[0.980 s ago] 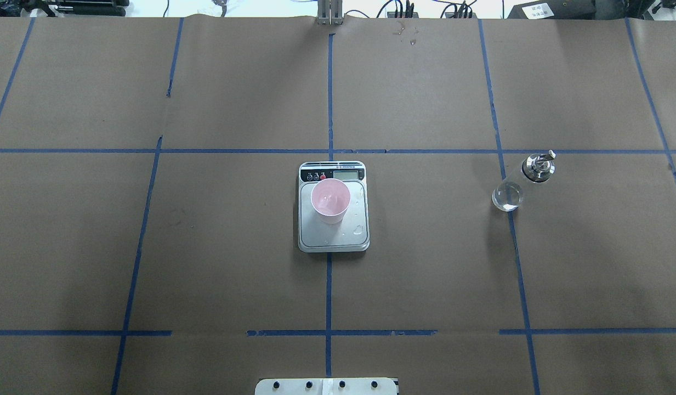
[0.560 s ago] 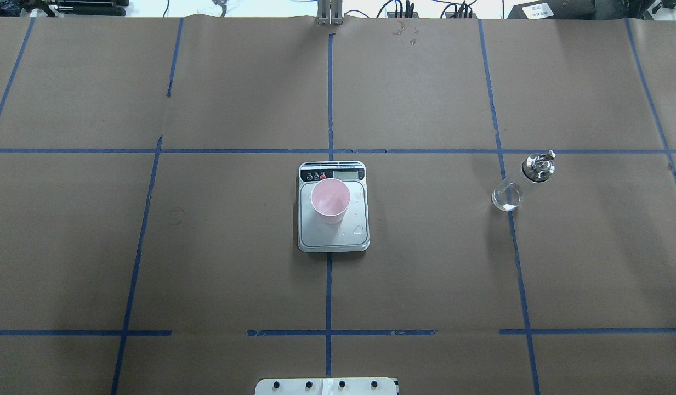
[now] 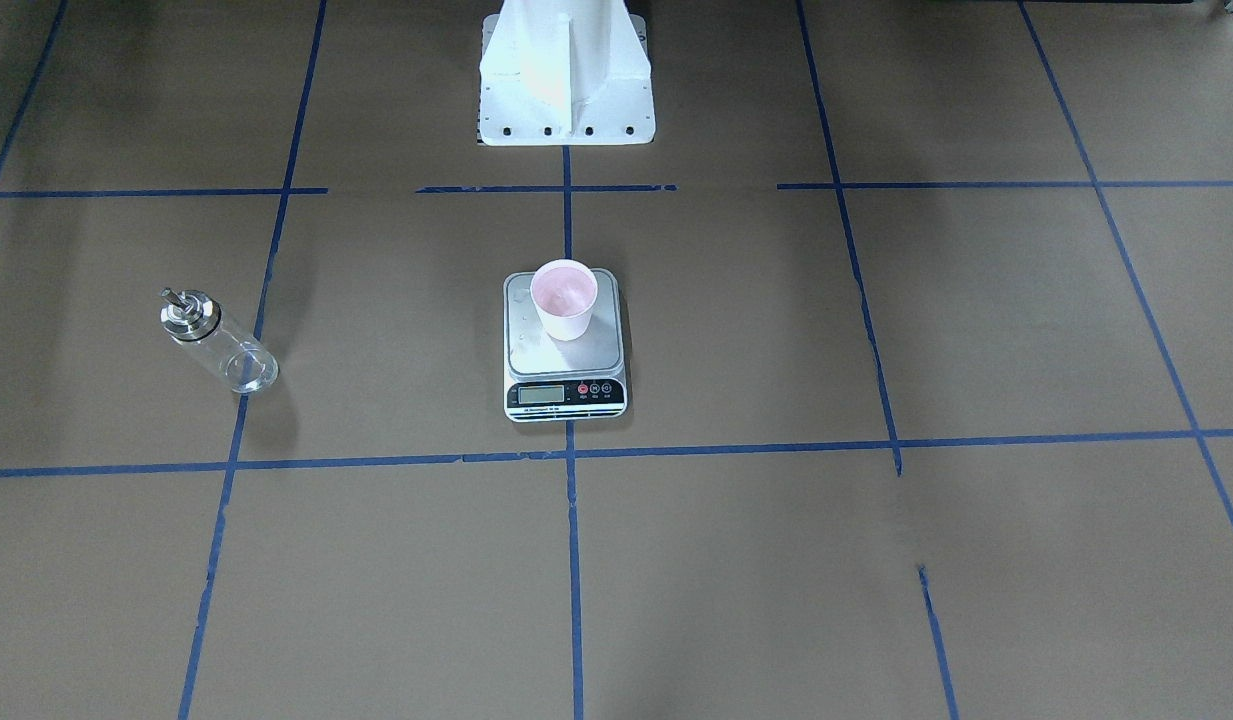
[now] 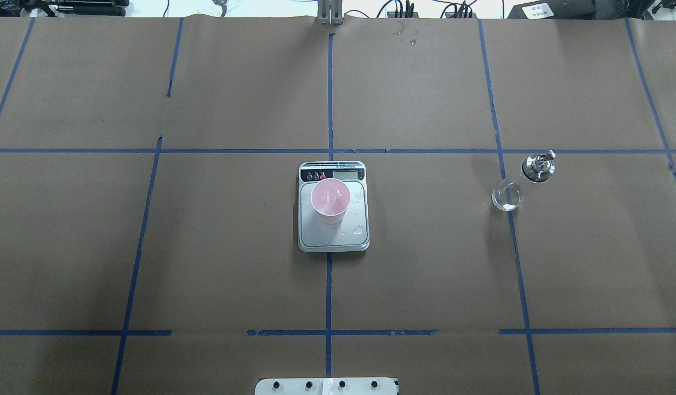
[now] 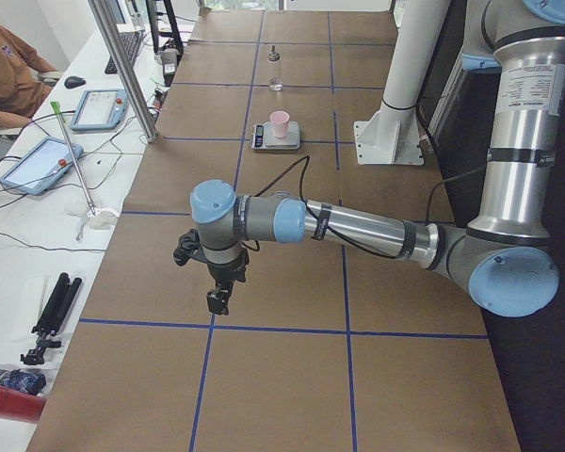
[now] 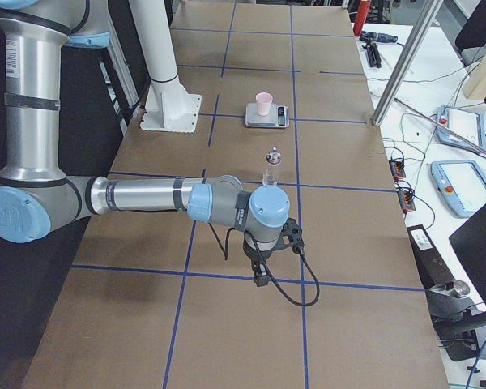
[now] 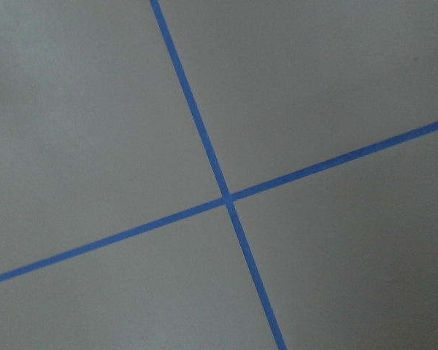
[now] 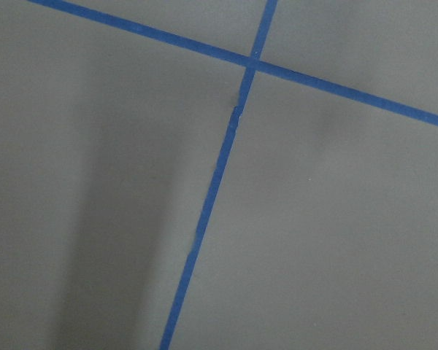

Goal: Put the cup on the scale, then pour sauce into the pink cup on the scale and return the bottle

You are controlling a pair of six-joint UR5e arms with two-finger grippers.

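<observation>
The pink cup (image 4: 330,200) stands upright on the scale (image 4: 333,230) at the table's middle; both also show in the front view, cup (image 3: 564,298) on scale (image 3: 566,375). The clear bottle (image 4: 521,182) with its silver collar stands upright on the table, well to the scale's right, and shows in the front view (image 3: 216,340). The sauce is too clear to make out. My left gripper (image 5: 217,301) shows only in the left side view and my right gripper (image 6: 259,278) only in the right side view. Both hang over bare table far from the scale; I cannot tell if they are open or shut.
Brown paper with blue tape lines (image 4: 329,99) covers the table. The white robot base (image 3: 564,75) stands behind the scale. Tablets, cables and a seated person (image 5: 9,80) are at the operators' bench. Both wrist views show only paper and tape.
</observation>
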